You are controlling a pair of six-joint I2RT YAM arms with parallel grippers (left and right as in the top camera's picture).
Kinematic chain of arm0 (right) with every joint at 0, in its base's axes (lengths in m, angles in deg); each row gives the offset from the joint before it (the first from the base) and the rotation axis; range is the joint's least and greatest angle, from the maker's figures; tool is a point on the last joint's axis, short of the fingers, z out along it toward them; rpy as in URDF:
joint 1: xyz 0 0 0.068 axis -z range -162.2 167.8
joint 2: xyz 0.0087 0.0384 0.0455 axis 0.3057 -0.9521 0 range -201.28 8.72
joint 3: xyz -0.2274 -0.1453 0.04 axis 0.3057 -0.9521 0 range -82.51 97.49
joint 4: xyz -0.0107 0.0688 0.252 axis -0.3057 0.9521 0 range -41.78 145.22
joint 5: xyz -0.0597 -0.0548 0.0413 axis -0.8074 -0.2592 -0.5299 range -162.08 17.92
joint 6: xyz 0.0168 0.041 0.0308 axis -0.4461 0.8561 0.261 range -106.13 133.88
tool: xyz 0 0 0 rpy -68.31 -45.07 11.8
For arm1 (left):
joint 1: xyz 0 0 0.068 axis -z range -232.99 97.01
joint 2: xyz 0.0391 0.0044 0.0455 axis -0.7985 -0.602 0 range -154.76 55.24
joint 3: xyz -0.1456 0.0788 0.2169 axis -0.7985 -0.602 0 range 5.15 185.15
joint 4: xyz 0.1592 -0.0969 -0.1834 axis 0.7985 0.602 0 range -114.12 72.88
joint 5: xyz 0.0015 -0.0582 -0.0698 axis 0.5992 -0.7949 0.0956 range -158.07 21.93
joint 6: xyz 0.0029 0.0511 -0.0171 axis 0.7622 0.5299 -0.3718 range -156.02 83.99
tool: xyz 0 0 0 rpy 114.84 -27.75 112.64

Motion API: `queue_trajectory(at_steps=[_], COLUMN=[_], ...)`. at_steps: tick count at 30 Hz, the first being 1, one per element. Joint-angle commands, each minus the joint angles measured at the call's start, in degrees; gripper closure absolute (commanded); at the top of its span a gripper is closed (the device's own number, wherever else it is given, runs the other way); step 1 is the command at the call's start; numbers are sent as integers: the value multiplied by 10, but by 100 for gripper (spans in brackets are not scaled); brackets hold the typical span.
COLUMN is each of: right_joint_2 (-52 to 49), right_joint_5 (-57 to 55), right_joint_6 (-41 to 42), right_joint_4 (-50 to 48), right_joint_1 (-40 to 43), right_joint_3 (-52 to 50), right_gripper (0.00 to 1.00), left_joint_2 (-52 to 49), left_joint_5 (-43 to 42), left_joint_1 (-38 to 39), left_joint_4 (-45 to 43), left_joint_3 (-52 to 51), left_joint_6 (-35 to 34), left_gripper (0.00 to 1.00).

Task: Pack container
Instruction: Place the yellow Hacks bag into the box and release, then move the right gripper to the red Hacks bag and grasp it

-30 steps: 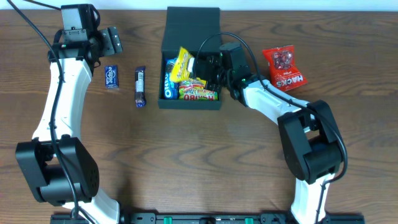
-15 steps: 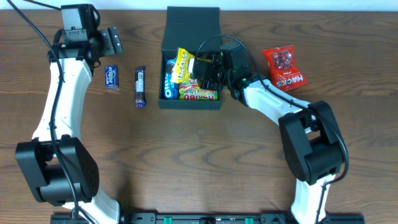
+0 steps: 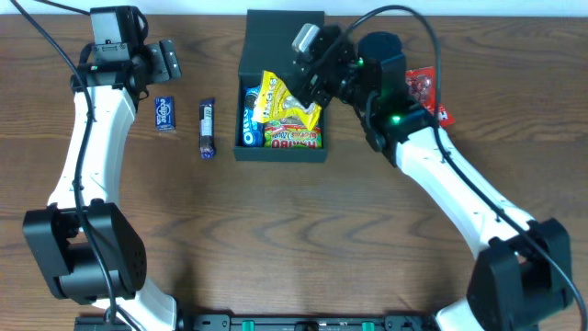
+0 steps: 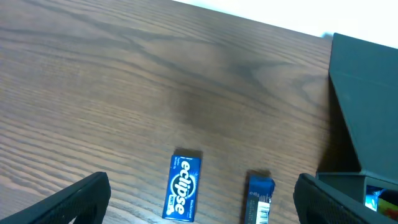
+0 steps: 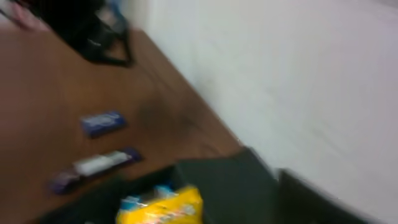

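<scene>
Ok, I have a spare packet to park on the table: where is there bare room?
The widest bare patch of table lies in front of the container. A narrow strip runs between the blue bar and the container's left wall. Crowded: inside the container, full of snack packets, with the right hand above it.

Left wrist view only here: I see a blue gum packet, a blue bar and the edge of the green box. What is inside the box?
Observer: Three snacks lie in the box: a yellow packet, a blue biscuit packet and a gummy packet.
Operator: Where is the right gripper?
Observer: It hangs above the box's back edge.
Operator: Anything outside on that side?
Observer: One red packet, beside the box, partly covered in the overhead view.
</scene>
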Motion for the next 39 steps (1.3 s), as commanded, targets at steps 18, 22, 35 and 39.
queue_trajectory(at_steps=[18,22,35,39], right_joint_2=[-179,-179,-81,-14], right_joint_5=[-182,-243,-257,-329], right_joint_6=[194,194,194,194], right_joint_4=[76,94,23,69], right_joint_1=[-7,-2,3,37], right_joint_3=[1,1,2,2], right_gripper=[99,99,97,91], left_joint_2=[19,19,19,19], left_joint_5=[-2,-2,-2,-2], left_joint_1=[-1,-1,-1,-1], left_joint_4=[4,5,10,11], left_joint_3=[5,5,5,5], left_joint_6=[0,0,0,0], left_gripper=[5,5,5,5])
